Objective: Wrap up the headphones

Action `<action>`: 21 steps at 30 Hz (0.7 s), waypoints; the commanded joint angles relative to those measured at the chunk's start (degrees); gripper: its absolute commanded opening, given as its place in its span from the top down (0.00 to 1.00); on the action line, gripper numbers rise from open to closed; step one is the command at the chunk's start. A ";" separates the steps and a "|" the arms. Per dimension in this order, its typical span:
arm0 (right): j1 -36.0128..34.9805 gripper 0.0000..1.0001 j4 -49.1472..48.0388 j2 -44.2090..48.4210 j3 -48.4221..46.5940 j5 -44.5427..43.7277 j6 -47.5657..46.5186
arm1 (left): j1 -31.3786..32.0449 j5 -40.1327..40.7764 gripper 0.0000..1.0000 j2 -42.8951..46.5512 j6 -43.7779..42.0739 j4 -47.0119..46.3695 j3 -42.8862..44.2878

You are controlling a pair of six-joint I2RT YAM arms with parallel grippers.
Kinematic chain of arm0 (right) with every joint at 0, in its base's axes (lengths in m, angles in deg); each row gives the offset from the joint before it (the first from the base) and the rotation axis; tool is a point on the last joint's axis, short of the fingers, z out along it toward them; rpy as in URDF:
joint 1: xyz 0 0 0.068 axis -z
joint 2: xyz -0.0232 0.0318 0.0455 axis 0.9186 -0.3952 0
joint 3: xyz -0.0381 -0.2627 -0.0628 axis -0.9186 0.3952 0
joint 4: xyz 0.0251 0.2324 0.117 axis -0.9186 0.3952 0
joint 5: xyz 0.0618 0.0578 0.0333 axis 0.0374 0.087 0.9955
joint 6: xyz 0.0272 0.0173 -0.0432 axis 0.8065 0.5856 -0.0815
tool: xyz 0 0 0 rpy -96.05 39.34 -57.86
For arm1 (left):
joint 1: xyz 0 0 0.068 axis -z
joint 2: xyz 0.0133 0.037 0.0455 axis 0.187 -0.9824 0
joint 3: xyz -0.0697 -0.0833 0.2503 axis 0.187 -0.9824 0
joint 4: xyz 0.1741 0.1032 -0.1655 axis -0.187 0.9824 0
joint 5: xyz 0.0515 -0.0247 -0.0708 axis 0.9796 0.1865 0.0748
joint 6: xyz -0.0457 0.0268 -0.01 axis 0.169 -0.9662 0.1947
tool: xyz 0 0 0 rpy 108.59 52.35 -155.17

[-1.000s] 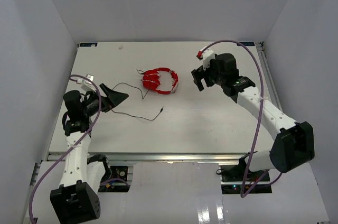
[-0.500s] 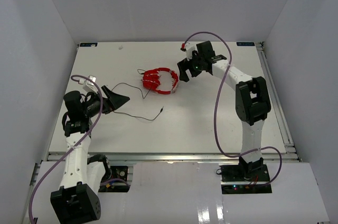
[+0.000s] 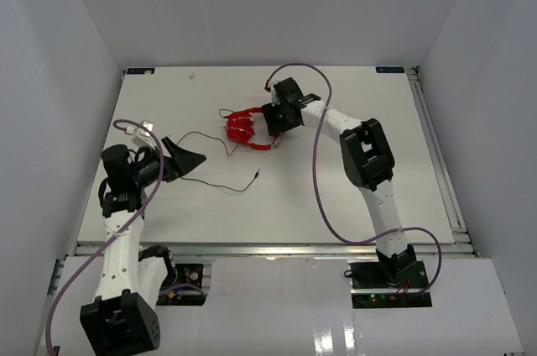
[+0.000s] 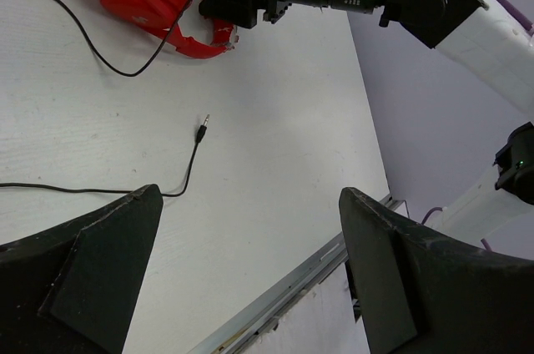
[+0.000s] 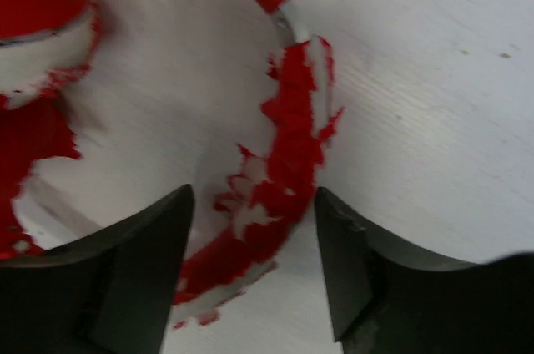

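Toward the far middle of the desk [image 3: 336,196] I see one pair of red headphones [image 3: 252,129], folded up, with my right claw [image 3: 273,121] down on their right side. From above, the claw's body hides the contact, so I cannot tell there how its jaws stand. The right wrist camera settles it: the two dark fingers are spread wide and the headband [image 5: 284,162] runs through the gap between them, not pinched. That close view also shows something neither other camera does: the red covering of the band is ragged, with white showing through in patches. Whether either finger touches the band I cannot tell.

My left claw [image 3: 185,150] sits well apart, near the left edge of the desk, jaws parted and holding nothing. Its wrist camera looks across the desk and gives the plug [image 4: 205,120] sharply, lying bare on the surface between that claw and the headphones. The overhead view shows it only as the tip of a thin line.

By count: one headphone set with two earcups [image 3: 242,129] pressed close together, and one thin black cable [image 3: 210,181] ending in one plug. The cable loops left from the earcups, then back right across the desk. There are also two arms, two claws, and two purple robot cables [image 3: 323,196], one per arm.
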 commanded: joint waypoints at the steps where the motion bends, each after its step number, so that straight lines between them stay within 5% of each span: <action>1: -2.26 0.43 0.91 -1.26 -1.01 -6.74 2.40 | -0.02 0.78 0.02 1.82 -0.40 0.67 -0.18; 7: -2.40 0.92 0.39 -1.41 1.01 -5.60 0.82 | 0.46 -0.25 0.02 0.32 -0.10 -2.58 -1.39; 10: -1.18 0.92 -0.19 2.76 2.20 -7.21 -1.41 | 3.95 2.73 0.02 -0.96 -0.32 -4.66 0.14; 17: 4.72 0.92 -10.03 30.92 20.28 -8.66 -9.99 | 35.99 25.95 0.03 -8.83 -10.81 -6.41 6.98; 21: 11.08 0.92 -11.77 45.99 32.15 -8.04 -11.81 | 45.03 30.04 0.03 -10.99 -15.17 -17.43 4.29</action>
